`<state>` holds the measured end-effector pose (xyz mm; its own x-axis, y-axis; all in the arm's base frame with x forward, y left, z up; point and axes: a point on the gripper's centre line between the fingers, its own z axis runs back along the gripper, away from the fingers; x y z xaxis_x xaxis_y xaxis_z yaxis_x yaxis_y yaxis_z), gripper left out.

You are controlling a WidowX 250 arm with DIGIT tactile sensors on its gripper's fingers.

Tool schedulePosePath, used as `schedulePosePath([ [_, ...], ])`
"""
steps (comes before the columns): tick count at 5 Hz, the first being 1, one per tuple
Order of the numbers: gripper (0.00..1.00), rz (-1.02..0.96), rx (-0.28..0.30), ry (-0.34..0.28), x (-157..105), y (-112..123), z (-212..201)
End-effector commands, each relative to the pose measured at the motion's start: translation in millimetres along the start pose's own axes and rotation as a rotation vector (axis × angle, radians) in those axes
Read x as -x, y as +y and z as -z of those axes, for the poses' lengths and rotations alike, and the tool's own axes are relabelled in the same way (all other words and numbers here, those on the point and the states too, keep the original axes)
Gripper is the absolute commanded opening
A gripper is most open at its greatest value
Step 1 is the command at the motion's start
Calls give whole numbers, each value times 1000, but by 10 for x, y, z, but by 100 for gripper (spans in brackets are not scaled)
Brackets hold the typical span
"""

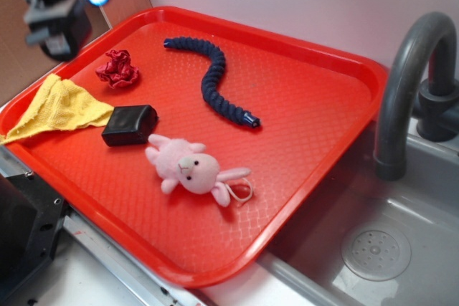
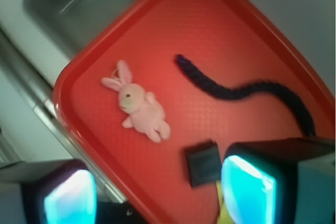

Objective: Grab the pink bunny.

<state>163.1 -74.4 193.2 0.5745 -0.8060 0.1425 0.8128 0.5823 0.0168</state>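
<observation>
Here the pink bunny (image 1: pixel 188 168) lies on its side near the front middle of the red tray (image 1: pixel 308 55), its ears pointing toward the sink (image 1: pixel 401 249) and a thin loop string curled just beside them. Just behind and to the left of it sits a small black box (image 1: pixel 130 125), close to the bunny's feet, though whether the two touch cannot be told. A yellow cloth (image 1: pixel 54 109) lies over the tray's left rim, its tip reaching the box. A shiny red scrunchie (image 1: pixel 117 68) rests farther back on the left, and a dark blue rope (image 1: pixel 215 80) winds across the middle of the tray, well apart from the bunny. A grey faucet (image 1: pixel 405 84) arches over the sink to the right. Nothing lies on top of the bunny. The gripper (image 1: pixel 68 1) hangs high over the tray's back left corner, blurred in the exterior view. In the wrist view its two fingers (image 2: pixel 247 190) stand wide apart with nothing between them, above the box and cloth, the bunny (image 2: pixel 137 103) lying well ahead of them.
</observation>
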Motion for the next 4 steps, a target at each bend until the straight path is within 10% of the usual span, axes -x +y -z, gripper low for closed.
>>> schedulePosePath([
  [1, 100, 379, -49, 87, -14, -189, 242],
  [4, 100, 396, -55, 168, -109, -43, 726],
])
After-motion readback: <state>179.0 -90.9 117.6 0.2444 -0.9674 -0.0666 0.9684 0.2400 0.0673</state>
